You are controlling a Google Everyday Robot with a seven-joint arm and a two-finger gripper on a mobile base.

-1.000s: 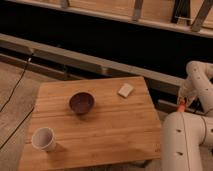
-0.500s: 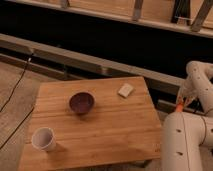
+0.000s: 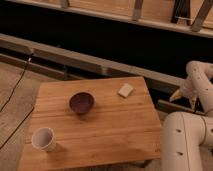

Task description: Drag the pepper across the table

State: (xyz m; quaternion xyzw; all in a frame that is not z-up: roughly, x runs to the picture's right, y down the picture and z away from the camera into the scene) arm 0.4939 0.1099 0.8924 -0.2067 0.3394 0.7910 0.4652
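Observation:
The table (image 3: 105, 130) is a light-brown wooden top with plank grain, in the middle of the camera view. No small orange pepper shows on it or anywhere else; it is hidden or out of view. My gripper (image 3: 183, 98) hangs off the table's right edge, below the white arm's bend (image 3: 199, 80), apart from everything on the table. It holds nothing.
A dark bowl (image 3: 81, 102) stands left of the table's centre. A pale flat block (image 3: 125, 90) lies near the far right corner. A white cup (image 3: 43, 139) stands at the near left. My white arm segment (image 3: 182, 142) fills the lower right. A long bench runs behind.

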